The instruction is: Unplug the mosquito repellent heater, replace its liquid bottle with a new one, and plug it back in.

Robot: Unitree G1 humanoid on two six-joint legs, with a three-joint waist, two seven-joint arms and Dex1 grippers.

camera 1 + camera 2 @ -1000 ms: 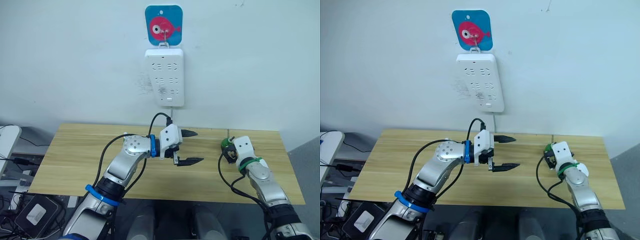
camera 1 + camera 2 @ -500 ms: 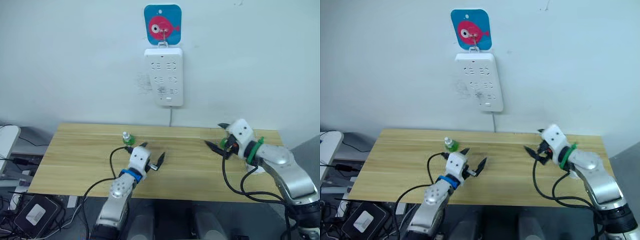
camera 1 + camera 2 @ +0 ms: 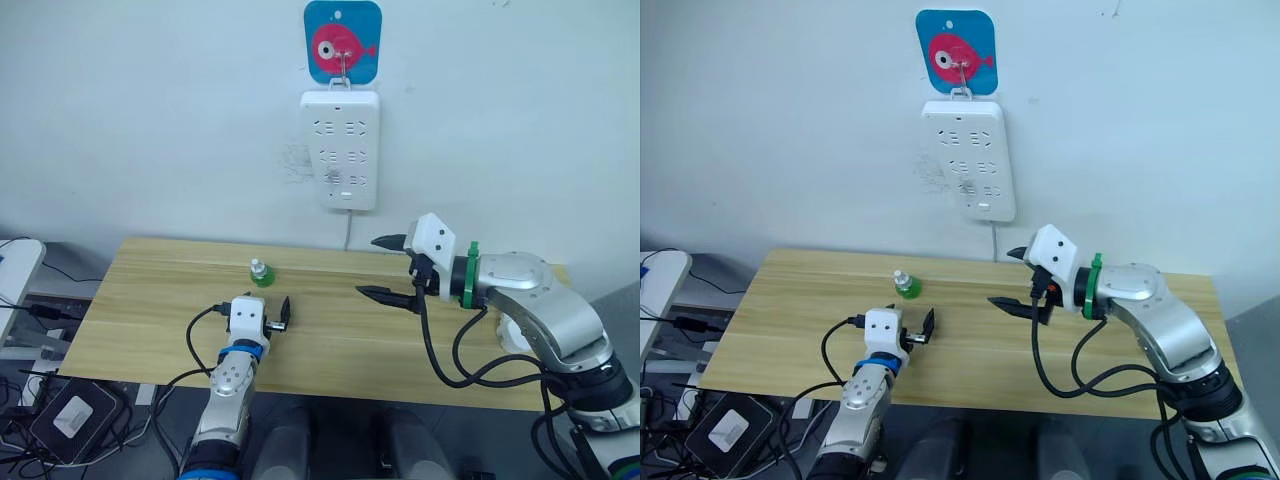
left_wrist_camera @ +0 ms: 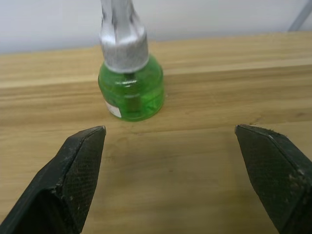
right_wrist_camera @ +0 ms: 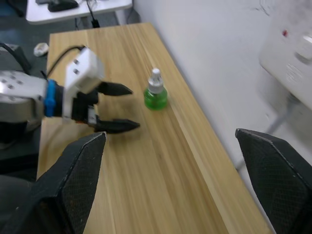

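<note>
- Since half a second ago the right tool point(image 3: 388, 268) has swung up over the middle of the worktop point(image 3: 140, 300); it is wide open and empty.
- The left tool point(image 3: 283, 310) sits low, spread wide, holding nothing, probably lined up to grasp the capped new bottle point(image 4: 129, 85).
- That bottle stands upright just beyond it.
- The power strip point(image 3: 340, 150) on the wall carries no heater.

Pale wood table point(image 3: 150, 300), matt, with long straight grain. The new bottle point(image 4: 130, 87) is glossy translucent green plastic under a shiny silvery screw cap. Finger pads point(image 4: 80, 161) of the left gripper point(image 4: 173, 170) are black with a fine cross-hatched, rubbery texture. Power strip point(image 3: 340, 150) on the wall is smooth white plastic, slightly shiny.
</note>
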